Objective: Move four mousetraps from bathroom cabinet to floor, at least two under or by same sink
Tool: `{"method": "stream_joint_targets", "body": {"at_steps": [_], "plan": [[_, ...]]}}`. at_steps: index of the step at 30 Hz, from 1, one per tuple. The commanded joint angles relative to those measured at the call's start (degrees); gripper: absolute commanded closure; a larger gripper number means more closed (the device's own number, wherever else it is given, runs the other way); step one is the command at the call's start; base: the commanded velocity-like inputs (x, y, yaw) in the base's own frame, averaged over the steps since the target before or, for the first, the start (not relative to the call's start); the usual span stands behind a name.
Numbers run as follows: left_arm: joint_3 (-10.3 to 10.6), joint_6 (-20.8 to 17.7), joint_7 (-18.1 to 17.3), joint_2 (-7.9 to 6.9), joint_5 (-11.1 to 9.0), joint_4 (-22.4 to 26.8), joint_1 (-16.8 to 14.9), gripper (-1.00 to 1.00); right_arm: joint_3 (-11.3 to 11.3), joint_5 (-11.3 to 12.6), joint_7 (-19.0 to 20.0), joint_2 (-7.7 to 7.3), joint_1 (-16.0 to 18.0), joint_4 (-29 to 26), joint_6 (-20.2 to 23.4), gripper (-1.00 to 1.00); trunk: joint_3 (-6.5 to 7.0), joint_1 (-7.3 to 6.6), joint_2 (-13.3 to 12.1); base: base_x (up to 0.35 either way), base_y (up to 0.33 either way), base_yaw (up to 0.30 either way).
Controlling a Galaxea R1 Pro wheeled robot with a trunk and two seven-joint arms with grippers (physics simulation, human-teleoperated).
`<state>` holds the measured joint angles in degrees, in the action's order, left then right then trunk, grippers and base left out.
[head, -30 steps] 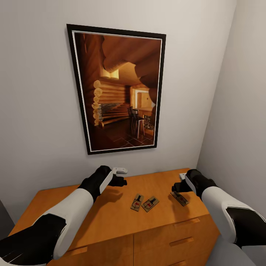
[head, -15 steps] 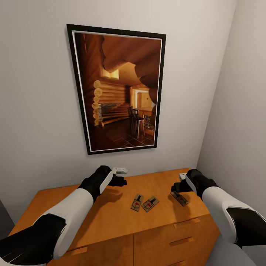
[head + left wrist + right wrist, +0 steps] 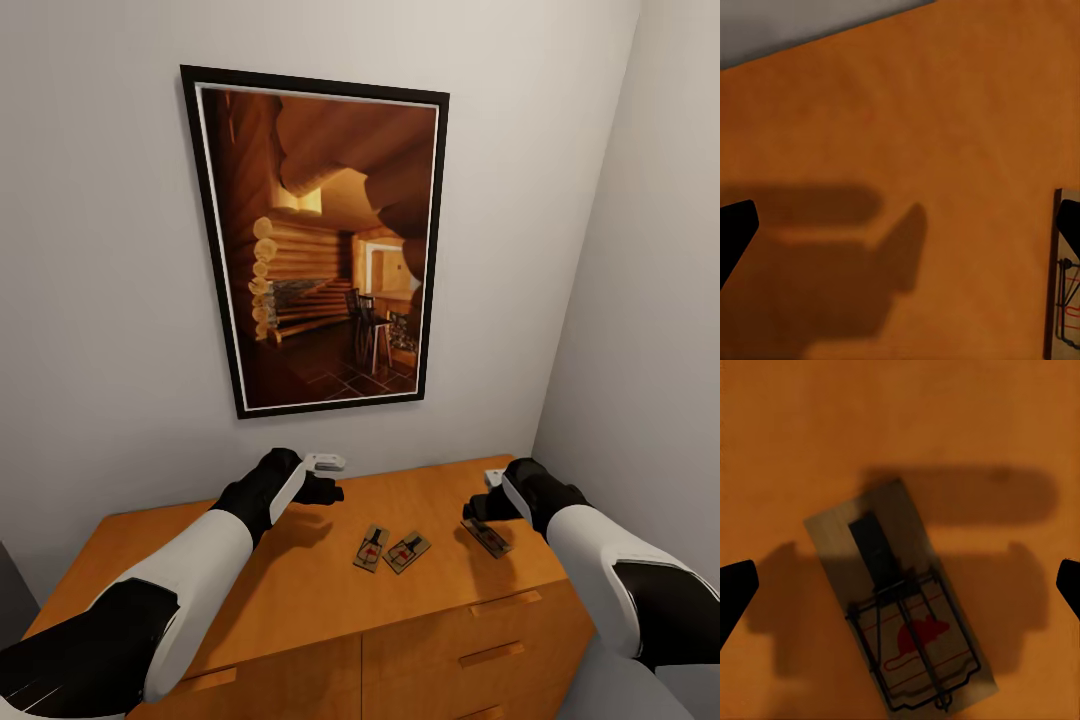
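Three mousetraps lay on the flat top of the cabinet (image 3: 300, 580), a low piece of smooth orange-brown wood with bar-handled drawers (image 3: 490, 655) along its near face. Two of the mousetraps (image 3: 390, 549) sat side by side near the middle of the top, small rectangular boards with dark wire parts and red marks. The third mousetrap (image 3: 487, 538) lay under the right gripper (image 3: 478, 512), whose fingers stood spread wide on either side of it, grasping nothing; its board showed pale wood grain, a black plate, wire bars and a red mouse print. The left gripper (image 3: 322, 492) hovered open over bare wood. Behind, a black-framed picture (image 3: 320, 240) of a log cabin hung on the plain white wall.
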<state>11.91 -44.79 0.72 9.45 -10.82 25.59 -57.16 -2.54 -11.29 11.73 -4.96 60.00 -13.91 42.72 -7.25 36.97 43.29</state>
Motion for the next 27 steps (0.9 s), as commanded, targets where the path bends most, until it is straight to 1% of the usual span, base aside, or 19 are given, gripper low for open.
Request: {"method": "stream_joint_targets", "body": {"at_steps": [1,11,27], "plan": [[0.31,-0.21,0.08,-0.04,-0.28,0.06,-0.05,-1.00,-0.27,-0.60,0.42,0.00,0.03,0.04,0.25,-1.00,-0.10,0.02,0.08,0.000,0.000,0.000],[0.31,-0.21,0.08,-0.04,-0.29,0.01,-0.05,-1.00,-0.27,-0.86,0.62,-0.04,0.03,1.83,0.11,-1.00,-0.10,0.02,0.08,0.000,0.000,0.000],[0.31,-0.21,0.08,-0.04,-0.34,-0.01,-0.05,-1.00,-0.27,-1.01,0.63,-0.05,0.03,2.20,0.08,-1.00,-0.10,0.02,0.08,0.000,0.000,0.000]]}}
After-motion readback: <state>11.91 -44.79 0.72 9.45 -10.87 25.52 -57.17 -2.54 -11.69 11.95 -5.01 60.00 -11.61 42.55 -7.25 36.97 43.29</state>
